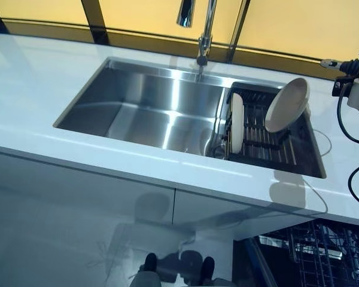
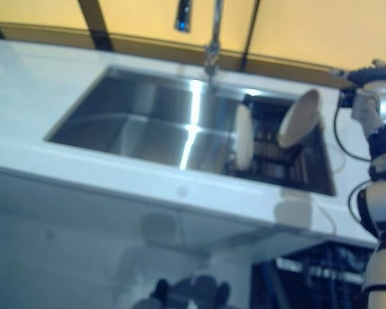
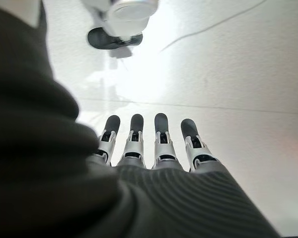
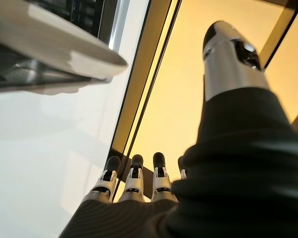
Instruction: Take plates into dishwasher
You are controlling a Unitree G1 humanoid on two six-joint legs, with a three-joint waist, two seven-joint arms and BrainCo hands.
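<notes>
In the sink (image 1: 137,107), two plates (image 1: 287,104) stand racked.

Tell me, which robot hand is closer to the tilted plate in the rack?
The right hand, fingers straight, is raised above the counter just beside the tilted plate. The left hand, open, points at the floor, away from the sink.

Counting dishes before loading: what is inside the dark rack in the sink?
The rack holds two pale plates: one on edge at its left end, one leaning at the back. The plates partly hide the slots behind them.
</notes>
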